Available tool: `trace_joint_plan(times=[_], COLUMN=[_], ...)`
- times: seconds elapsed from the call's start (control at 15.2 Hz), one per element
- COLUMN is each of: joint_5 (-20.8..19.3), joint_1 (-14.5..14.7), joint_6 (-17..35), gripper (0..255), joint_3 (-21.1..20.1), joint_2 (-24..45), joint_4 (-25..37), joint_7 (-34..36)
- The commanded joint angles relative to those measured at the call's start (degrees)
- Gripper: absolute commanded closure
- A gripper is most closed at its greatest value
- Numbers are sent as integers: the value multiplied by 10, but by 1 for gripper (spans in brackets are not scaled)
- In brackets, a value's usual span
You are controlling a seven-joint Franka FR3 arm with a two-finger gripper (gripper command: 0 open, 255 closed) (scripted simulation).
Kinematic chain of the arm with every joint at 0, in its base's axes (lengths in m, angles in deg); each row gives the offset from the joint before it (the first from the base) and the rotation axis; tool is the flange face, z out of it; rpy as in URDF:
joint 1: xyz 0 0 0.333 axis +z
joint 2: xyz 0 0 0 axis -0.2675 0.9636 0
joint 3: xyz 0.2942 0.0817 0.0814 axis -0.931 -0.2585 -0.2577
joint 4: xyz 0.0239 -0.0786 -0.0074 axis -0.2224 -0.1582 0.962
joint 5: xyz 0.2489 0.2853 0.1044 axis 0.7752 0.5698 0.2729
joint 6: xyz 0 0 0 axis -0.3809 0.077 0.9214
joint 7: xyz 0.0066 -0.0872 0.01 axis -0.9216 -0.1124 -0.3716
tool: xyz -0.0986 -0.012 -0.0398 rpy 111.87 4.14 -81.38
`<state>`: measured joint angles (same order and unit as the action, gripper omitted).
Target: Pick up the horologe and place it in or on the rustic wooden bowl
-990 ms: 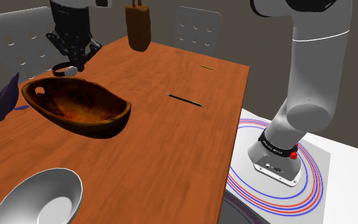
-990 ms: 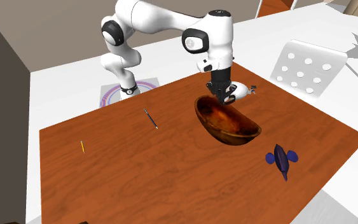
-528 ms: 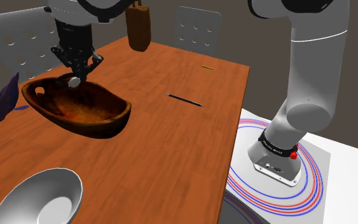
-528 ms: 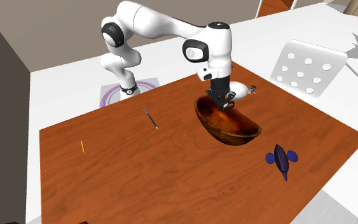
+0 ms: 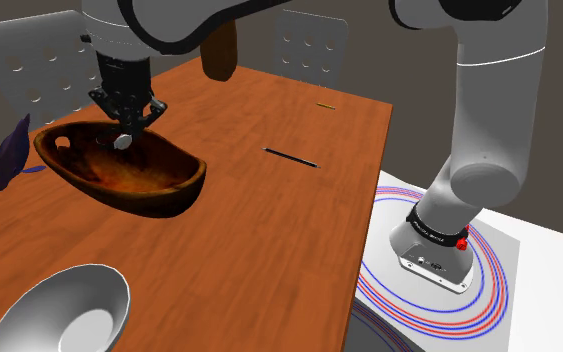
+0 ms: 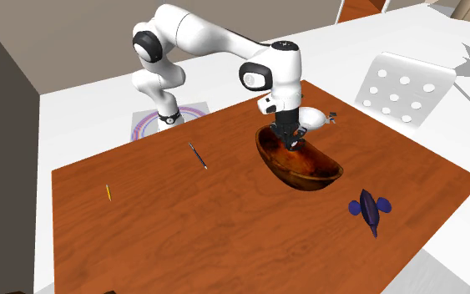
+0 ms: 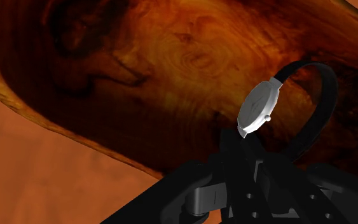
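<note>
A wristwatch (image 7: 258,109) with a silver case and a black strap loop is clasped in my black gripper (image 7: 242,159), which is shut on it. Right under it lies the inside of the dark brown wooden bowl (image 7: 171,70). In the shoulder view the gripper (image 5: 125,122) points down into the bowl (image 5: 149,180) near its far end, and the watch (image 5: 121,141) shows as a small pale spot just below the rim. Seen in the second exterior view, the gripper (image 6: 290,139) dips into the bowl (image 6: 308,167) at the end nearest the arm.
On the wooden table (image 5: 269,230) are a blue fish-like figure (image 5: 11,148), a grey bowl (image 5: 64,310), a black pen (image 5: 291,157), a yellow pencil (image 5: 325,104) and a brown object (image 5: 217,45) at the far edge. White chairs (image 5: 311,45) stand around.
The gripper carried the watch from beside the bowl's far rim to over the bowl and then down into it. Nothing else moved.
</note>
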<state>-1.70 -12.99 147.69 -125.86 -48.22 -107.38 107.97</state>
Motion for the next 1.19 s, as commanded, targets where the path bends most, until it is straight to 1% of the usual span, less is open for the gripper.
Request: trace_joint_plan(times=[0.0, 0.2, 0.26, 0.59, 0.86, 1.12], joint_5=[0, 0, 0, 0, 24, 24], joint_1=[0, 0, 0, 0, -11, -11], joint_6=[0, 0, 0, 0, -54, -54], gripper=[255, 255, 0, 0, 0, 0], joint_3=[0, 0, 0, 0, -13, -13], joint_2=[0, 0, 0, 0, -32, -32], joint_4=[0, 0, 0, 0, 28, 28], joint_7=[0, 0, 0, 0, -14, -14])
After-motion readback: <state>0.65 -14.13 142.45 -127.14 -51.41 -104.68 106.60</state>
